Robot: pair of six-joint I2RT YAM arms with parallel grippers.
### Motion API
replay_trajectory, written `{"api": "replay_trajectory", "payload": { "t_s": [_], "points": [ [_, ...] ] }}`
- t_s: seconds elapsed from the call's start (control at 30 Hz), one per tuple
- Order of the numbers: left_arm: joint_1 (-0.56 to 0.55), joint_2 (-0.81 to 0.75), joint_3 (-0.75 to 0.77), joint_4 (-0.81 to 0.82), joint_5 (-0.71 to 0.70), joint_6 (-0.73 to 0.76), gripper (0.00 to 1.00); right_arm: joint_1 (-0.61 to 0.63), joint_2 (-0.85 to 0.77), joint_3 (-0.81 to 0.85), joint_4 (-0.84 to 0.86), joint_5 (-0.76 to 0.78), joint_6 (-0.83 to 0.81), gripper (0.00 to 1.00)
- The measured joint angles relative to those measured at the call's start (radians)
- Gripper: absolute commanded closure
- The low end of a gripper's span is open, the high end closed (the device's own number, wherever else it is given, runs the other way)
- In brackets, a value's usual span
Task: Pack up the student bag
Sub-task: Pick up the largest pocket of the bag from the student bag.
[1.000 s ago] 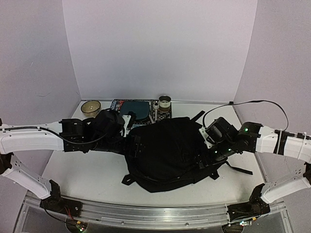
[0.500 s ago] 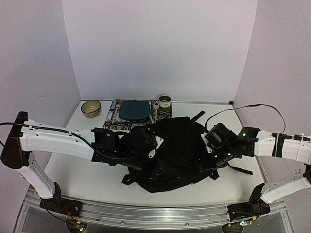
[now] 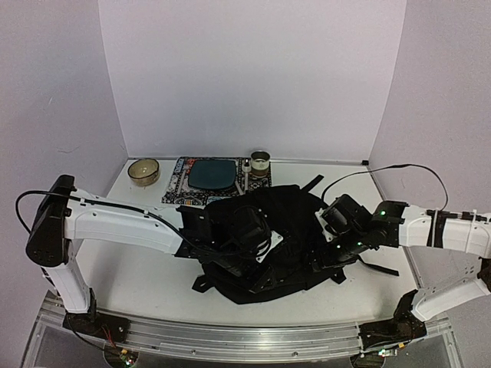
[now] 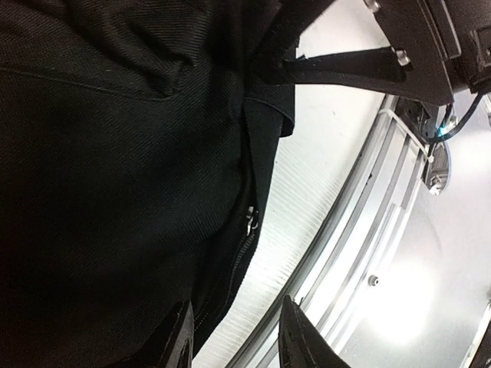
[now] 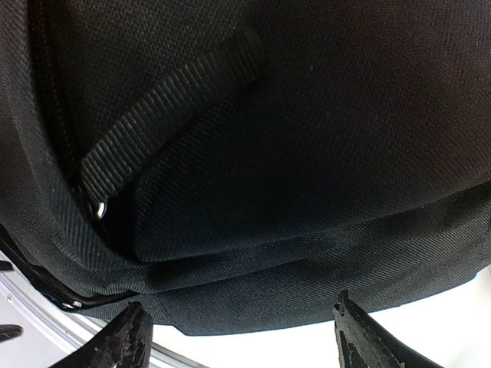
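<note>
Black fabric backpack (image 3: 295, 261) is lying centred on the table (image 3: 130, 268). The left gripper (image 4: 232, 346) is hovering over its near edge, jaws narrowly parted and empty; centring them on the zipper pull (image 4: 250, 221) before pinching is looking wisest. The right gripper (image 5: 239, 337) is gaping wide beside the backpack's right side, holding nothing.
</note>
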Motion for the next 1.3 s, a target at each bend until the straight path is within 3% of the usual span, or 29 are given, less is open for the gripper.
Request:
{"api": "replay_trajectory", "payload": {
  "t_s": [0.4, 0.63, 1.07, 1.3],
  "points": [
    [0.000, 0.087, 0.054, -0.014, 0.024, 0.045, 0.79, 0.000, 0.016, 0.000, 0.023, -0.001, -0.005, 0.18],
    [0.000, 0.119, 0.078, -0.033, 0.024, 0.060, 1.00, 0.000, 0.016, 0.000, 0.032, -0.001, -0.013, 0.18],
    [0.008, 0.106, 0.102, -0.067, 0.028, 0.071, 0.99, 0.000, 0.016, -0.004, 0.064, -0.041, -0.044, 0.17],
    [0.036, 0.087, 0.102, -0.068, 0.067, 0.057, 0.91, 0.000, 0.016, -0.023, 0.087, -0.063, -0.058, 0.15]
  ]
}}
